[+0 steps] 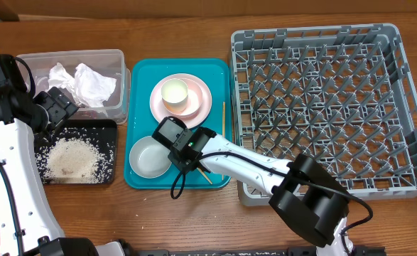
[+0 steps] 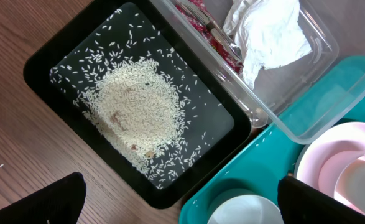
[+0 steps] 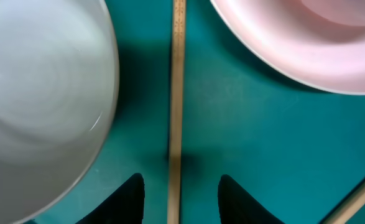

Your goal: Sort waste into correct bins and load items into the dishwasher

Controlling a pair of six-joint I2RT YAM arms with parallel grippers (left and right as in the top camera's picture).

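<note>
Well, from above I am seeing the napkins point(image 1: 87, 82) in the clear tub point(image 1: 121, 78) and the rice point(image 1: 72, 158) in the black tray point(image 1: 109, 131), but the dish rack point(image 1: 307, 34) is holding nothing. In the left wrist view, my left pincer point(image 2: 179, 180) is hanging spread wide over that tray's edge. In the right wrist view, my right pincer point(image 3: 179, 186) is spread around a chopstick point(image 3: 177, 93) on the teal tray point(image 3: 250, 143), not pinching yet.

Right gripper point(image 3: 181, 194) fingers spread astride chopstick point(image 3: 177, 93). Grey-green bowl point(image 3: 39, 93) close outside one finger. Pink plate point(image 3: 306, 50) ahead beyond other finger, second chopstick point(image 3: 362, 198) just outside it. Bare teal tray point(image 3: 244, 143) between: room there.
</note>
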